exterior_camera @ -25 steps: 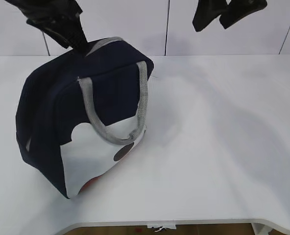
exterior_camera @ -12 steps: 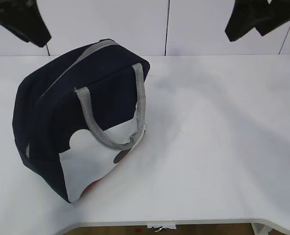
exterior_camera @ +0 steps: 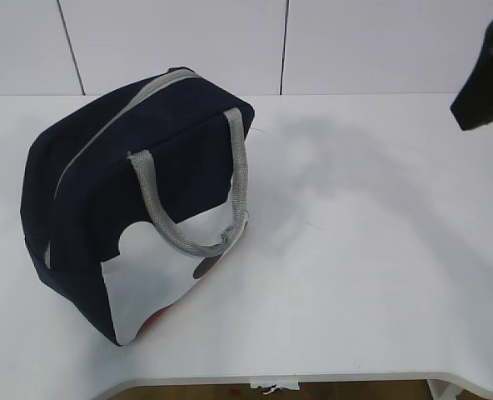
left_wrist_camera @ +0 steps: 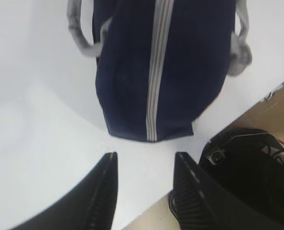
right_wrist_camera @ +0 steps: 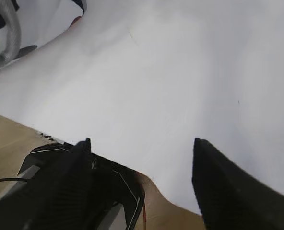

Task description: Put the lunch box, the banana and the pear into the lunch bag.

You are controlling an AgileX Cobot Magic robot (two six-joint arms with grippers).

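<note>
In the exterior view there is one boxy navy-blue fabric lunch bag [exterior_camera: 138, 208] with a white lower side panel, standing on the left half of the white table [exterior_camera: 371, 250] and leaning a little toward the camera. Only one grey webbing handle can be counted here: it [exterior_camera: 198, 196] loops down over the near face. A single grey zipper band [exterior_camera: 105, 133] runs along the top of the bag and appears closed, so its contents are hidden; no lunch box, banana or pear shows anywhere on the table. Of the arms, only a dark piece of the right one shows at the right edge, well apart from the bag. The left wrist view looks down along the bag's top, showing part of the grey zipper band and a handle falling to each side, which the exterior view does not give. The left gripper [left_wrist_camera: 144, 184] hangs just off the bag's near end, above the table edge, its two black fingers spread and holding nothing. The right wrist view shows mostly bare table, with a corner of the bag's white panel and one handle at upper left; the right gripper [right_wrist_camera: 142, 165] has its fingers wide apart and empty.
</note>
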